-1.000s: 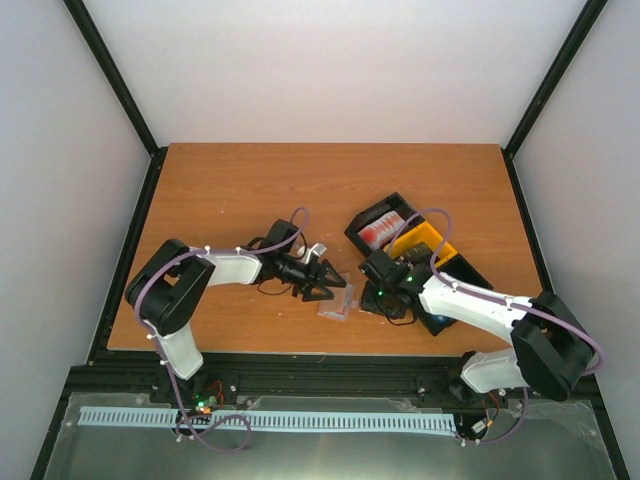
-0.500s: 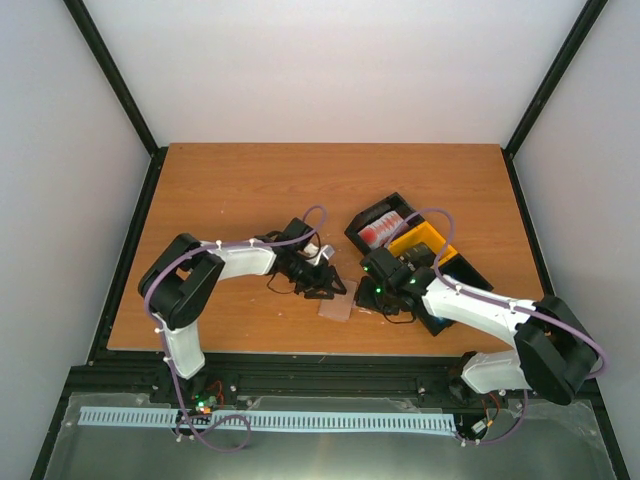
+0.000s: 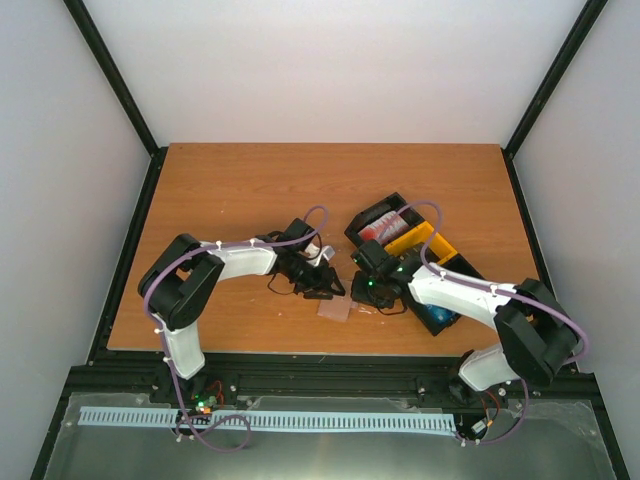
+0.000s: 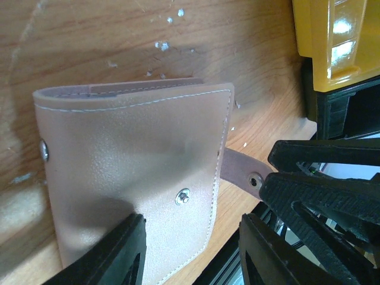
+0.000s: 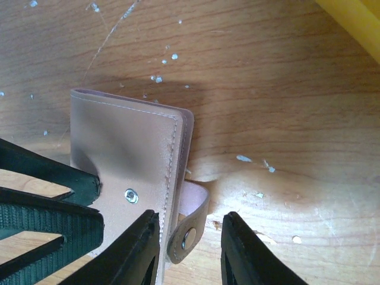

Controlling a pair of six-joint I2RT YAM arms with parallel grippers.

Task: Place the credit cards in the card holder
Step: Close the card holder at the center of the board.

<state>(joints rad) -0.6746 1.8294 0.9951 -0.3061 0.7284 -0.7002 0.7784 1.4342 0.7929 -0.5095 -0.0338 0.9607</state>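
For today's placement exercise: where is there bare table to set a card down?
Free: the far half of the table, between its back edge and the tray. Crowded: near centre, where the left gripper and right gripper flank the card holder.

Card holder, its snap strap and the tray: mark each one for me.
card holder point(image 4: 130, 154): left wrist view, middle of its tan front flap.
snap strap point(image 5: 192, 218): right wrist view, the loop near its snap.
tray point(image 4: 332, 41): left wrist view, yellow compartment wall.
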